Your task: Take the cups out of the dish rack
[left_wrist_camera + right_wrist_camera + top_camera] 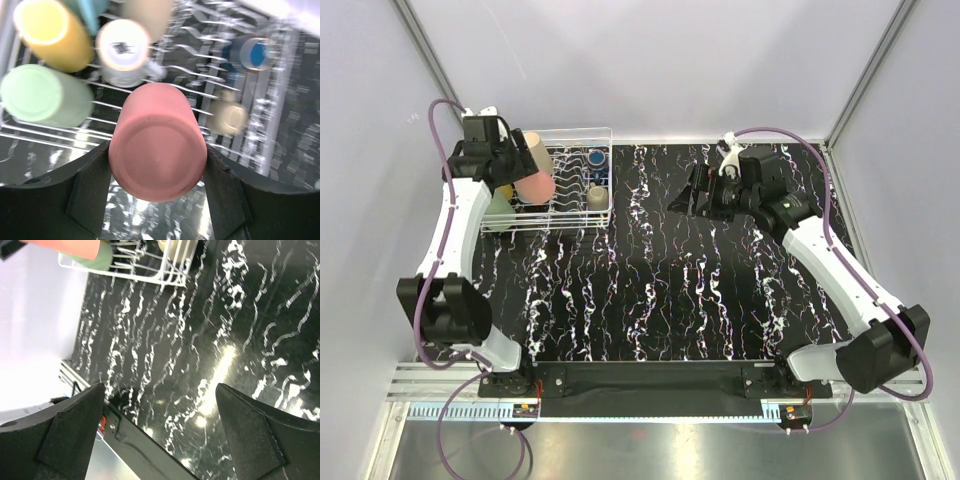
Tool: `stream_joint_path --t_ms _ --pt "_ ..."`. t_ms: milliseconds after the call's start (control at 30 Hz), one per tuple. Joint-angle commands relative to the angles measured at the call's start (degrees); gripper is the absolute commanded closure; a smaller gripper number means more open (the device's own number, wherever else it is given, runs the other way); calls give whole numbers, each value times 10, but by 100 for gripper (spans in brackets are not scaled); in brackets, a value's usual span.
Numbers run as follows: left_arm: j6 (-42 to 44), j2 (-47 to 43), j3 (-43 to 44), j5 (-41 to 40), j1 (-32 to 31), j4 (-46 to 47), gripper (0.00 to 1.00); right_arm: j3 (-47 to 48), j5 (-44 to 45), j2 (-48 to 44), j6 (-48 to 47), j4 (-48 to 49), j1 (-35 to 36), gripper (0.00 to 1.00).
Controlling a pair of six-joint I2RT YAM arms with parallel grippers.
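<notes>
Tumbler (157, 145), pinkish, gripped by left fingers (87, 200) over the dish rack (577, 129).
Both fingers press its sides, with its flat matte base facing the wrist camera; in the top view it sits upper left, tilted above the rack's left end. Judged step: taking one cup out. Next it needs a lift clear of the wires, then a set-down on the surface (200, 340). Behind, green cup (42, 95), yellow cup (50, 32) and navy mug (252, 52) lie among the wires. Right fingers (70, 435) gape wide, empty, upper right.

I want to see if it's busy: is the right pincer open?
Open: fingers of the black right pincer stand wide apart, only black marbled table between.
</notes>
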Motion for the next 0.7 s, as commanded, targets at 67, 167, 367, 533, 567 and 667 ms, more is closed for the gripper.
stream_joint_path --t_ms 67,167,367,533,567,667 --pt "-46 -81 -1 193 4 56 100 49 -34 31 31 65 2 2" --pt "-116 -127 -58 311 4 162 100 47 -54 46 57 123 0 5" --pt "-264 -188 -164 431 -2 322 100 11 -130 66 137 287 0 15" --pt "-420 -214 -257 485 -32 474 100 -42 -171 74 235 459 1 21" --pt "-445 -217 -264 487 -39 506 100 -48 -173 76 248 505 1 22" --pt "-465 -219 -278 480 -73 532 100 -56 -183 89 287 567 1 24"
